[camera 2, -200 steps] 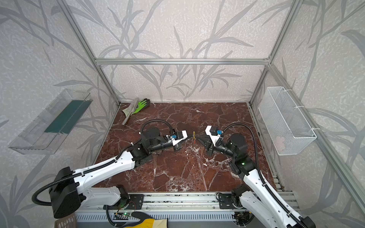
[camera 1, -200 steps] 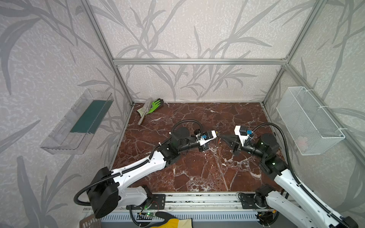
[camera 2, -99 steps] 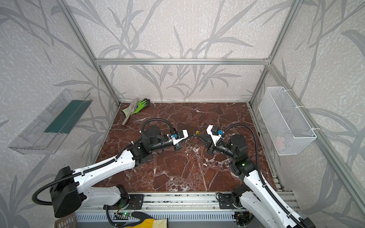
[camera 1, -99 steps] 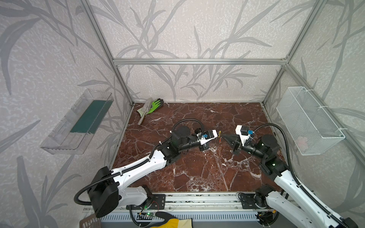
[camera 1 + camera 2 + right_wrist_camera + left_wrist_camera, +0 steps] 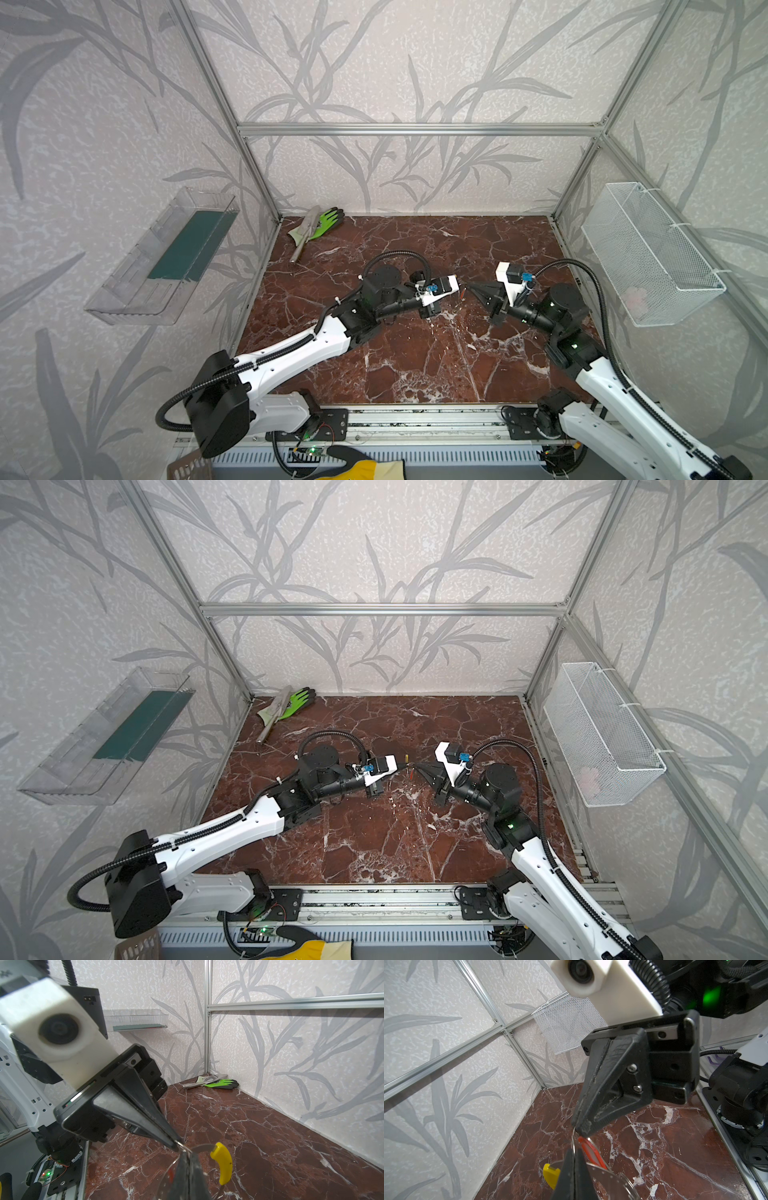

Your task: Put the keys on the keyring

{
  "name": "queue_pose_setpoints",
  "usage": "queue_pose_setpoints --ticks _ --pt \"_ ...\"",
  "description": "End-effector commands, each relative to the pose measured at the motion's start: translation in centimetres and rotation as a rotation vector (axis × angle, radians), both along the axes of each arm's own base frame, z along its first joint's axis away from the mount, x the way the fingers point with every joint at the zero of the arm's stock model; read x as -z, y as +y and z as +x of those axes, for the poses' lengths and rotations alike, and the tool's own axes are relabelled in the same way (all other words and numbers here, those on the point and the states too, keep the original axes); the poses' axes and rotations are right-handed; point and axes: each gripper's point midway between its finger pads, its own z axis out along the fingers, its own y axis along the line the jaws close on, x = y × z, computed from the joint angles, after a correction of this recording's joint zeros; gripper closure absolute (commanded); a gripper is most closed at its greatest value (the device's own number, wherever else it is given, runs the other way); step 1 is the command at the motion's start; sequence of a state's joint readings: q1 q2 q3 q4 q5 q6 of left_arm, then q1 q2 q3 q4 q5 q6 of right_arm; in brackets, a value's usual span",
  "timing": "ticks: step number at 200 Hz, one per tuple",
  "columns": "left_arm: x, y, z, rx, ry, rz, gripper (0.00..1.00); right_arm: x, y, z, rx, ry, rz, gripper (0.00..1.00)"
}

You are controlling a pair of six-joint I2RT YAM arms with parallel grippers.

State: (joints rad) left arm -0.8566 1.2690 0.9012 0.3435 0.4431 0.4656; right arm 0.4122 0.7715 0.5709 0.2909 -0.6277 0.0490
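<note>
Left pincer [image 5: 573,1152] and right pincer [image 5: 581,1130] pinch keyring [image 5: 550,1174].

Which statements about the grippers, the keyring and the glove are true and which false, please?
1. The left gripper and right gripper, both shut, meet tip to tip at the keyring. True.
2. A green glove lies in the far left corner of the table. True.
3. The keyring lies flat on the table. False: it is held in the air above it.
4. The right gripper holds the glove. False: the glove lies far from both grippers.
5. A wire basket hangs on the right wall. True.
</note>
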Motion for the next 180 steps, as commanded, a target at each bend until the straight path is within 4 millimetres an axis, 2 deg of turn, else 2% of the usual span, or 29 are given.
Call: queue_pose_setpoints --ticks 1,104,180 --pt "-2.1 -0.3 -1.5 0.065 -0.057 -0.037 1.0 -0.3 -0.4 0.6 0.04 -0.002 0.016 1.0" --pt "-2.8 0.0 -2.6 0.115 -0.071 -0.091 1.0 0.4 -0.5 1.0 0.039 0.087 0.051 1.0" --pt "-3.8 0.7 -2.2 0.125 -0.024 -0.161 1.0 1.2 -0.5 0.5 -0.007 0.118 0.067 1.0"
